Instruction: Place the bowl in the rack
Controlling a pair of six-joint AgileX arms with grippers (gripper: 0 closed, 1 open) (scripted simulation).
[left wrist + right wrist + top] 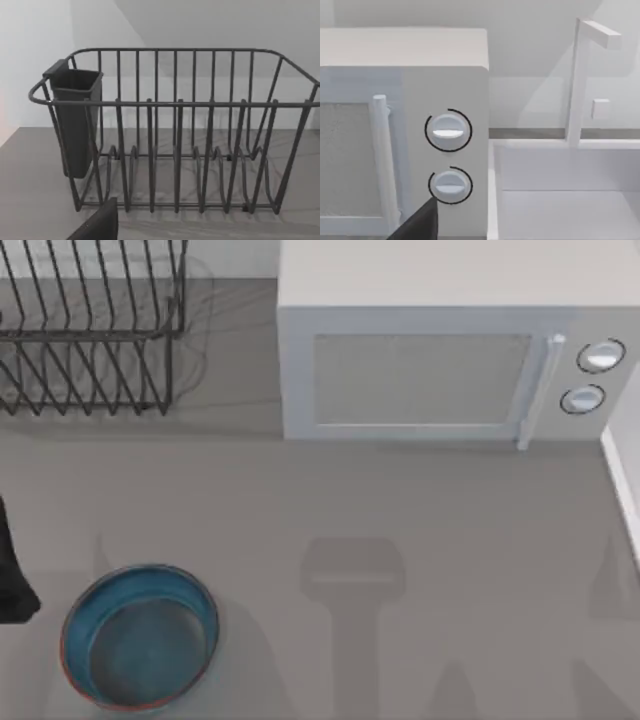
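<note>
Left claw (12, 580) at table's left edge, grip state unclear; bowl (140, 636) beside it, rack (90, 330) well apart.

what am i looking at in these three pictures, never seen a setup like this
A simulated two-armed AgileX robot at a grey table. One picture looks down at a slant from above. It shows a blue bowl near the front on the table's left, a black wire dish rack at the back left, and a pale microwave behind the middle. The other two come from cameras on the wrists: the left one faces the rack with its dark cup holder, the right one faces the microwave's two knobs. Nothing is held; the bowl sits untouched.
</note>
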